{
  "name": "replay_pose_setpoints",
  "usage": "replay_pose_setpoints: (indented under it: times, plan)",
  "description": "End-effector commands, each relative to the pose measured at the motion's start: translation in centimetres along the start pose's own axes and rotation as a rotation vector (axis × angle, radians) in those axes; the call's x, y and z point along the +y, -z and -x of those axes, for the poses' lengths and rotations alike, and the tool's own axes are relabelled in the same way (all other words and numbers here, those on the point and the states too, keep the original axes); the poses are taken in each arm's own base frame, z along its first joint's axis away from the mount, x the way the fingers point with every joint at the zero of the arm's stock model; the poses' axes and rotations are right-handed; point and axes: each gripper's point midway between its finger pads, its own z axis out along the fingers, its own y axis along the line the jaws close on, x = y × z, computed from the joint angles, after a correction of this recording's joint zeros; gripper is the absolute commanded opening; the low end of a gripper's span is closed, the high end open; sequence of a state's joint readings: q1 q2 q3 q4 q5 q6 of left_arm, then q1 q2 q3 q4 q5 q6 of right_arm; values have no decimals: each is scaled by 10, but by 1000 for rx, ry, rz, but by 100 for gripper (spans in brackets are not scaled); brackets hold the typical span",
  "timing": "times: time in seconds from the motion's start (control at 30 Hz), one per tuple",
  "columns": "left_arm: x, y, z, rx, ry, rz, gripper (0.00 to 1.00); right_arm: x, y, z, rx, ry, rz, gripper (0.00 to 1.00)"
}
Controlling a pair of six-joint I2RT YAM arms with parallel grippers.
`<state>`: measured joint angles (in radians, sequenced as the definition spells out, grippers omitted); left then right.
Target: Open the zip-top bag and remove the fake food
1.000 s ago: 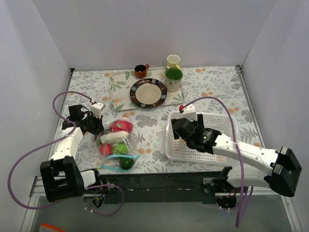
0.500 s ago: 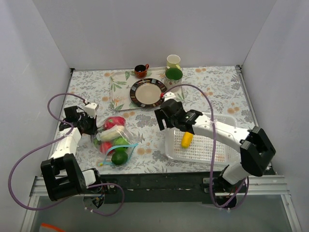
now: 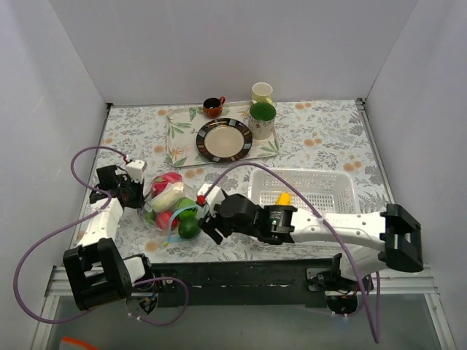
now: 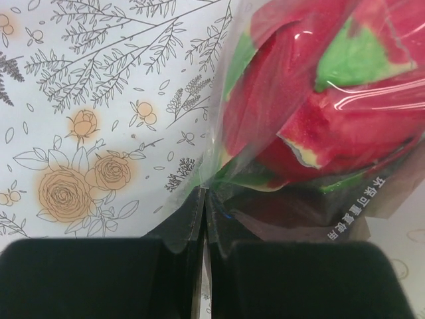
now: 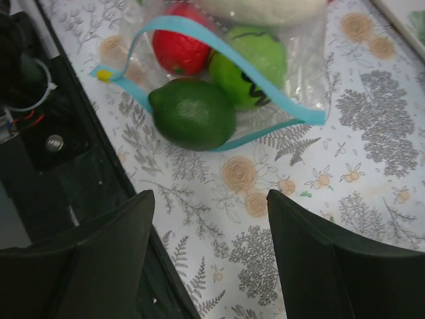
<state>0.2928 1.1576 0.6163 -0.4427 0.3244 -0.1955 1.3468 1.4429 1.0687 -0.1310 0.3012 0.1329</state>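
**Item: zip-top bag (image 3: 169, 204), with fake food. Task status: partly done.**

- Location: bag lies flat on the tabletop (image 3: 328, 138), at about 8 o'clock in the overhead view.
- Mouth: open. The light blue zip strip (image 5: 262, 73) is parted into a wide loop and faces the near edge.
- Removed: one yellow piece (image 3: 283, 198) lies in the white basket (image 3: 332, 182), at about 4 o'clock on the tabletop, well apart from the bag.
- Left to do: the rest of the fake food is not out.
  - A dark green lime (image 5: 192, 113) sits within the zip loop at the mouth.
  - Behind it lie a red piece (image 5: 178, 50), a light green piece (image 5: 255, 63) and a white piece (image 5: 259, 10).
  - A red-and-green fruit (image 4: 312, 100) presses against the film at the far end.

**Left pincer (image 4: 204, 219).** Clenched on a fold of the bag's clear film at the end opposite the mouth, jaws meeting with the plastic between them. The red-and-green fruit lies at about 1 o'clock from it, just beside.

**Right pincer (image 5: 209, 199).** Released, jaws wide apart, grasping nothing, above bare tabletop. The lime lies at 12 o'clock from it in the wrist view, near but apart. In the overhead view the bag mouth is at about 9 o'clock, just beside.

**Judgement.** The opening step looks complete; the emptying is at an early stage.
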Motion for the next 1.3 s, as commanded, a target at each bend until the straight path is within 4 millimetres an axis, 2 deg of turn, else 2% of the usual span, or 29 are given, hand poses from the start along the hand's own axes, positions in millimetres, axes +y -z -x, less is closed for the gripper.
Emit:
replay_pose_setpoints:
  times: [0.0, 0.07, 0.17, 0.23, 0.27, 0.4, 0.53, 0.57, 0.63, 0.67, 0.7, 0.83, 0.93, 1.03, 1.27]
  plan:
    - [-13, 9, -30, 108, 67, -28, 0, 29, 18, 14, -135, -11, 229, 77]
    - [-21, 12, -28, 106, 82, -63, 0, 34, 9, -1, -86, 15, 255, 80]
    - [-29, 19, -22, 96, 95, -100, 0, 40, -3, -3, -73, 54, 280, 86]
    - [-33, 24, -17, 89, 100, -124, 0, 42, -11, 2, -81, 68, 280, 91]
    - [-33, 26, -15, 87, 100, -130, 0, 42, -21, -6, -51, 83, 274, 92]
    - [-33, 31, -3, 59, 90, -140, 0, 28, -47, -23, 13, 72, 222, 93]
    - [-33, 32, 4, 61, 89, -156, 0, 2, -58, -20, -25, 35, 128, 95]
    - [-32, 32, 8, 59, 88, -158, 4, -3, -60, -18, -43, 29, 109, 95]
    - [-33, 33, 11, 64, 92, -173, 18, -13, -64, -21, -40, 21, 77, 96]
    - [-31, 35, 20, 56, 88, -179, 29, -15, -67, -25, -31, 21, 64, 96]
    - [-33, 36, 23, 55, 90, -197, 51, -16, -68, -24, -37, 19, 63, 96]
    - [-32, 38, 35, 48, 93, -215, 59, -12, -76, -23, -45, 11, 87, 96]
    - [-23, 29, 34, 58, 81, -186, 58, -11, -85, -32, -7, 3, 92, 95]
    - [-18, 18, 25, 88, 74, -175, 56, -7, -88, -43, 21, -10, 107, 95]
    - [-23, -1, 8, 116, 109, -206, 52, -1, -95, -56, 44, -46, 132, 95]
